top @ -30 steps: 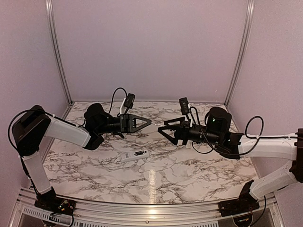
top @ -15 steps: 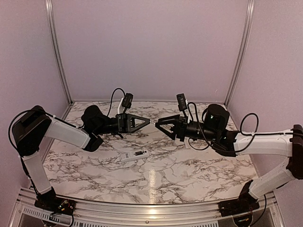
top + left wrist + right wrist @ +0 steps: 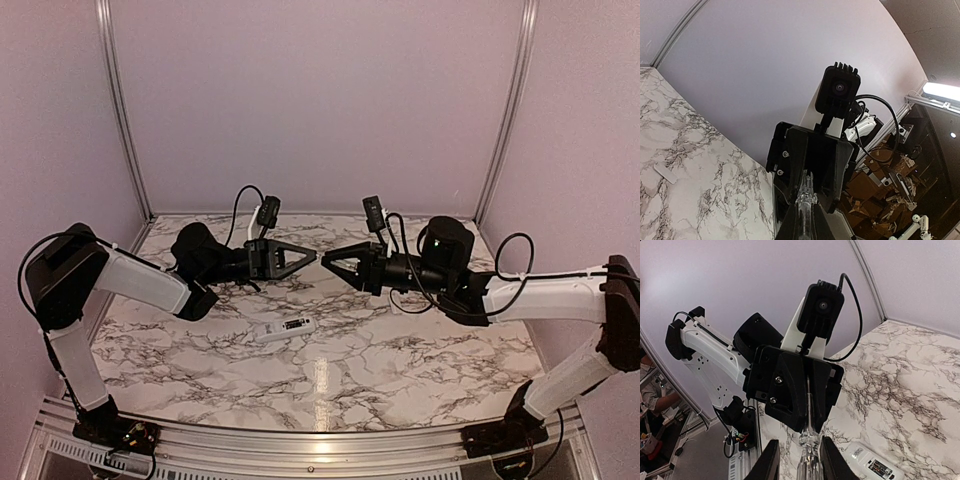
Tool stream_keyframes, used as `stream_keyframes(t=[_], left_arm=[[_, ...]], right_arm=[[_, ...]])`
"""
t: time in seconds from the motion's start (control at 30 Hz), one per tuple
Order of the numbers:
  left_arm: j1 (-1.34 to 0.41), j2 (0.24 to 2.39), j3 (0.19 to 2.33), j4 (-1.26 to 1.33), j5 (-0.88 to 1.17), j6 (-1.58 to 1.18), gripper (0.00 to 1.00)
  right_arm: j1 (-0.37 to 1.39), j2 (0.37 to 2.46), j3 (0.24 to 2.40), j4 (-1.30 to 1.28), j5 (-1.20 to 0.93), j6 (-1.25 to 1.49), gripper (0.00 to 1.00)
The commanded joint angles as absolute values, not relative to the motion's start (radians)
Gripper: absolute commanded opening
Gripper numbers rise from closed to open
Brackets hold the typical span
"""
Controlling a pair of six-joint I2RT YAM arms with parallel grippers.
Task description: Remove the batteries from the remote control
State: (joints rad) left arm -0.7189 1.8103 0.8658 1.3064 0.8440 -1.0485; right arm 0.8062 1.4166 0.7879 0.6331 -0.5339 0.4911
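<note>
The white remote control (image 3: 286, 328) lies face down on the marble table, below and left of both grippers. In the right wrist view the remote control (image 3: 862, 459) has its back compartment uncovered, with the dark batteries (image 3: 880, 467) inside. My left gripper (image 3: 314, 257) hovers in mid-air, shut on a thin tool (image 3: 807, 405) with a metal shaft and a clear handle. My right gripper (image 3: 324, 262) meets it tip to tip. Its fingers (image 3: 771, 460) flank the clear handle with narrow gaps on both sides.
A small white flat cover piece (image 3: 665, 174) lies on the marble in the left wrist view. Lilac walls with metal corner rails (image 3: 118, 110) close in the table at the back and sides. Both arms stretch over the middle of the table.
My right arm has moved left until its fingertips reach the left gripper's tip, and its jaws have narrowed round the tool's handle. The left gripper and the remote stay put.
</note>
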Motion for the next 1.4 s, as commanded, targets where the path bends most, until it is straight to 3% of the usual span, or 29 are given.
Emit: stream_keyframes(t=[0.0,0.4,0.57,0.6,0.63,0.73,0.87,1.03,1.37], left_arm=[[-0.713,1.830,0.861,1.321,0.836,-1.029,0.00],[-0.713,1.837,0.861,1.315,0.826,-1.023,0.00],[-0.713,1.836,0.858,1.314,0.825,-1.014,0.00],[-0.713,1.834,0.857,1.309,0.825,-1.008,0.04],[-0.713,1.831,0.854,1.302,0.823,-0.999,0.14],[-0.713,1.808,0.836,1.271,0.809,-0.963,0.55],[-0.713,1.753,0.813,1.154,0.763,-0.864,0.86],[-0.713,1.703,0.784,1.023,0.699,-0.754,0.95],[-0.713,1.587,0.692,0.708,0.427,-0.563,0.93]], right_arm=[[0.801,1.427,0.830,0.642,-0.534,0.483,0.24],[0.801,1.433,0.835,0.630,-0.522,0.476,0.00],[0.801,1.427,0.827,0.620,-0.510,0.469,0.00],[0.801,1.425,0.829,0.602,-0.504,0.462,0.00],[0.801,1.423,0.835,0.578,-0.496,0.453,0.00],[0.801,1.405,0.847,0.480,-0.465,0.423,0.00],[0.801,1.367,0.833,0.394,-0.425,0.395,0.00],[0.801,1.332,0.841,0.282,-0.397,0.359,0.00],[0.801,1.329,0.930,0.011,-0.318,0.313,0.00]])
